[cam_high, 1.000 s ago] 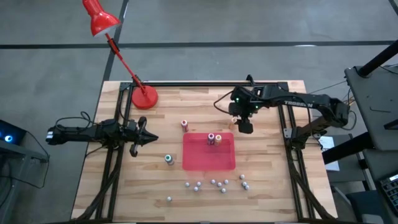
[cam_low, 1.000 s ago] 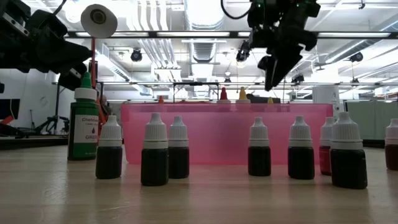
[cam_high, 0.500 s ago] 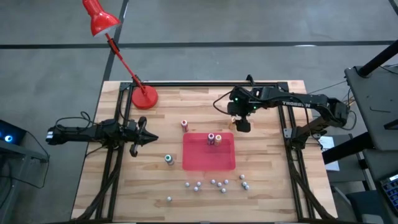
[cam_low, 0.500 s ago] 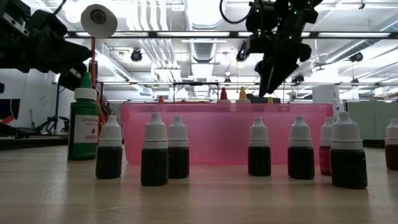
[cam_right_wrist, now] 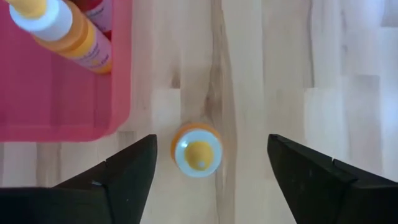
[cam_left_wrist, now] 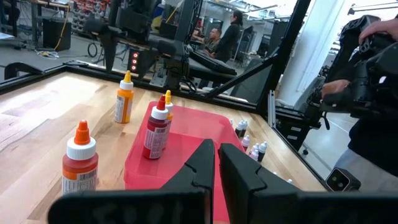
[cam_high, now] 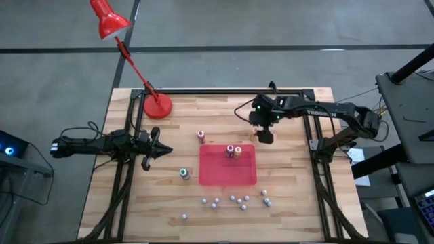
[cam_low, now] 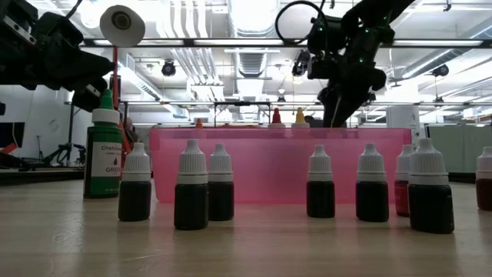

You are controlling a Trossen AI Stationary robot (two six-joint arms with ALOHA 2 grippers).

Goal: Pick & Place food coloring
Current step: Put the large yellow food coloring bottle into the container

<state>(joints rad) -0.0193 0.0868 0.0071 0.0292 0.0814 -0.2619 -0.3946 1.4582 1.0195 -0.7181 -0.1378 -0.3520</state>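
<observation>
A: Food coloring — where was the orange bottle (cam_right_wrist: 197,150)?
B: Upright on bench (cam_high: 298,196) beside red tray (cam_high: 228,175), under right gripper (cam_right_wrist: 205,158); jaws wide, empty, prob. lining up grab. Left gripper (cam_high: 163,150) shut, parked.

Beneath the wide-spread black fingers of the right end effector (cam_right_wrist: 200,163), an orange food coloring bottle (cam_right_wrist: 196,149) with a white collar is seen on the pale, streaked wood table (cam_right_wrist: 323,74). Beside it, a translucent pink tray (cam_right_wrist: 56,93) is shown, holding a yellow-orange bottle (cam_right_wrist: 65,31) capped in white.
</observation>
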